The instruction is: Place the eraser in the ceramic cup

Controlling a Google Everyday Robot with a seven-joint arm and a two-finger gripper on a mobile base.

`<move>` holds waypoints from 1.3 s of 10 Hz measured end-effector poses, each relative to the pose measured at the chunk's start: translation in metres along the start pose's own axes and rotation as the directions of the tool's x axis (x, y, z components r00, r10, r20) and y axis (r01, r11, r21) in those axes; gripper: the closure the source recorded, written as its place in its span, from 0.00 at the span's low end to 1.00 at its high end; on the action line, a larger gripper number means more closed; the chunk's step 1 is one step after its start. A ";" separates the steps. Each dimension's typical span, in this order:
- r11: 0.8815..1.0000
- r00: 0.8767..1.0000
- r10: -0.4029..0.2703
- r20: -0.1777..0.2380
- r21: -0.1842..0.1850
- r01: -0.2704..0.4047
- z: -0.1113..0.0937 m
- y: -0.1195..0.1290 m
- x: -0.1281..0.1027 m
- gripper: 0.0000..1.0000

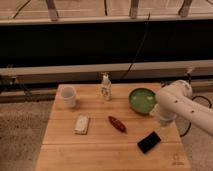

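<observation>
Camera view: one eraser [149,142], a flat black block, lies in the lower right of the frame on the wooden surface [110,156], near its front edge. One ceramic cup [68,96], plain white and upright, stands in the left back corner of the surface, well apart from the eraser. One green bowl [142,99] sits at the right back. One small white bottle [105,87] stands upright between cup and bowl. One pale pad [82,124] lies below the cup, and one reddish-brown elongated object [117,124] lies mid-surface, roughly between eraser and cup.

One white arm [177,100] comes in from the right edge. Its tool [162,116] hangs at mid-right, just below and right of the bowl and above the eraser, spread wide and pinching nothing.

A black cable [140,45] runs down the dark wall behind the bottle. A small mark [176,161] sits in the lower right corner of the surface, but it cannot be read, and neither can any label on the bottle
</observation>
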 end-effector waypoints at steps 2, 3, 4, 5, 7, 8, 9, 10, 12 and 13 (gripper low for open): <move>0.998 0.998 -0.069 -0.005 -0.014 0.069 0.009 0.005 -0.003 0.20; 0.995 0.995 -0.101 -0.009 -0.022 0.100 0.014 0.008 -0.004 0.20; 0.992 0.992 -0.123 -0.009 -0.029 0.123 0.018 0.010 -0.005 0.20; 0.989 0.990 -0.140 -0.009 -0.036 0.140 0.023 0.012 -0.006 0.20; 0.982 0.983 -0.183 -0.003 -0.044 0.183 0.038 0.017 -0.007 0.20; 0.976 0.977 -0.213 -0.001 -0.052 0.213 0.046 0.021 -0.006 0.20; 0.972 0.973 -0.230 0.002 -0.054 0.230 0.050 0.022 -0.006 0.20; 0.969 0.971 -0.240 0.007 -0.053 0.240 0.055 0.023 -0.008 0.20; 0.963 0.965 -0.263 0.015 -0.063 0.263 0.062 0.027 -0.011 0.20; 0.958 0.961 -0.277 0.018 -0.069 0.278 0.066 0.030 -0.012 0.20</move>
